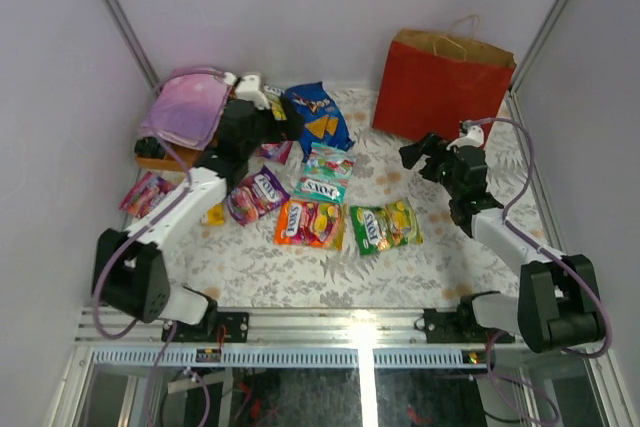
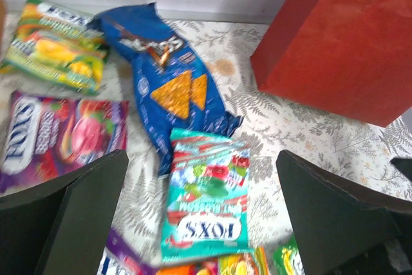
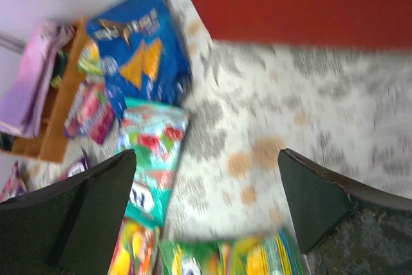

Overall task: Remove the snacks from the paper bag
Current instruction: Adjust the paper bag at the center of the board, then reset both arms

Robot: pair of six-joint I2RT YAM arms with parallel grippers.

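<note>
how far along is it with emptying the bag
Mostly done, it seems: the chip bag, teal packet, purple packet, orange packet and green-yellow packet lie on the table, outside the paper bag, which stands upright far right. In hand: nothing; the left end effector and right end effector are open and empty. Left: unclear, the bag's inside is hidden.

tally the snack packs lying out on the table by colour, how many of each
purple packets: 3
green-yellow packets: 2
orange packet: 1
teal packet: 1
dark-blue chip bag: 1
total: 8
A small yellow item is too small to identify, so it is not counted.
</note>
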